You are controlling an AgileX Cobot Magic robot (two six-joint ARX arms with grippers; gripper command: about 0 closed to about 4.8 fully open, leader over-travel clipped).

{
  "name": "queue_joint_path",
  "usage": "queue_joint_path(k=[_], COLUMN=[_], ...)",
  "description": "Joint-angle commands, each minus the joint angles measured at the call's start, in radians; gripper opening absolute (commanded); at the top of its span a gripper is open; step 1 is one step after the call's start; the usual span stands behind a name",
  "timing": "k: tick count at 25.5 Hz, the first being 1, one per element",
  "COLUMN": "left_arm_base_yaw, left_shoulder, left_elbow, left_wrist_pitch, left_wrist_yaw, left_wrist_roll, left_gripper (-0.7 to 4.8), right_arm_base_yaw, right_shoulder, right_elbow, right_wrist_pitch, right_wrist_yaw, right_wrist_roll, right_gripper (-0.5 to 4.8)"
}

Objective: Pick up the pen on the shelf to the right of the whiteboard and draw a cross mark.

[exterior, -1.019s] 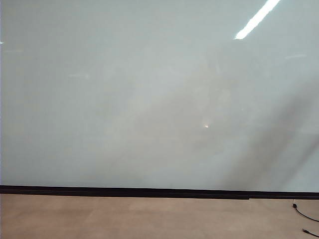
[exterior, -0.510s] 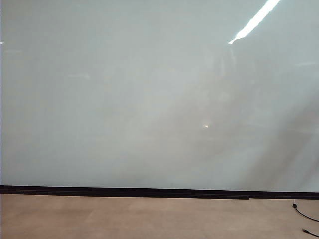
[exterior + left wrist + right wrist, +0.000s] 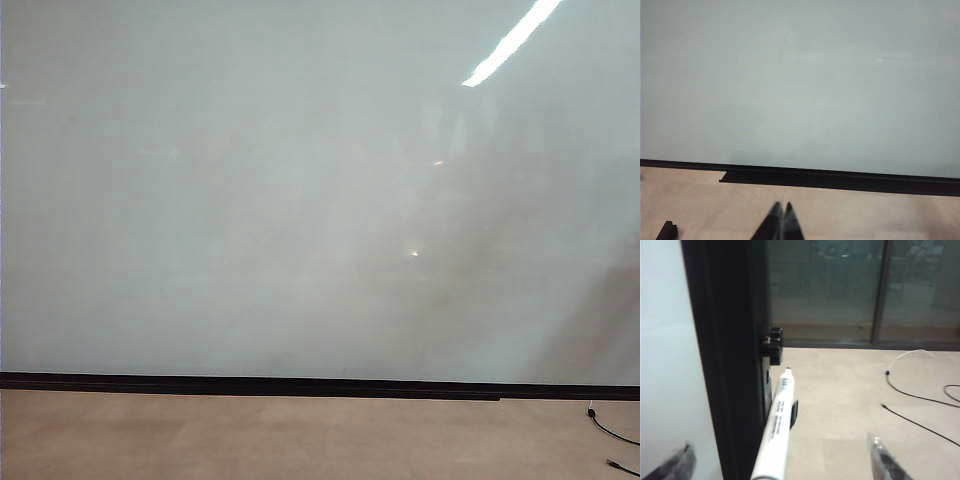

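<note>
The whiteboard [image 3: 250,200] fills the exterior view, a black strip [image 3: 250,383] along its bottom edge; neither gripper shows there. In the right wrist view the pen [image 3: 779,425], slim and white with a printed band and black tip, lies along the board's black side frame [image 3: 725,355] on a small black shelf clip [image 3: 794,413]. My right gripper [image 3: 781,461] stands open around the pen, its fingers [image 3: 882,461] wide apart and clear of it. My left gripper [image 3: 782,207] hangs shut and empty over the tan floor in front of the board [image 3: 800,90]. The cross mark is out of view.
Black cables [image 3: 920,402] lie on the floor beside the board, also seen as cables [image 3: 612,432] at the exterior view's corner. A black knob [image 3: 772,345] juts from the frame above the pen. A glass wall [image 3: 840,285] stands behind. A small black object [image 3: 667,231] sits on the floor.
In the exterior view only the dim shadow and reflections on the board's right part have shifted toward the right edge. No arm shows there, and the board itself is unchanged.
</note>
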Motion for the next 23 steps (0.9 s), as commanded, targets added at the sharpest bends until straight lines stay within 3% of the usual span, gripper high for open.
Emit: queue_joint_path(k=[1, 19, 23], left_arm_base_yaw=[0.0, 0.0, 0.0], left_shoulder=[0.0, 0.0, 0.0], left_elbow=[0.003, 0.003, 0.003], left_wrist_pitch=[0.005, 0.005, 0.005], left_wrist_yaw=[0.003, 0.003, 0.003], left_wrist_roll=[0.004, 0.004, 0.005], left_gripper=[-0.04, -0.04, -0.04], right_arm_base_yaw=[-0.001, 0.035, 0.038], right_shoulder=[0.039, 0.157, 0.157], right_elbow=[0.043, 0.162, 0.167], right_wrist_pitch=[0.018, 0.022, 0.022], right_wrist_yaw=[-0.025, -0.091, -0.101], right_wrist_roll=[0.045, 0.066, 0.071], right_gripper=[4.71, 4.16, 3.43])
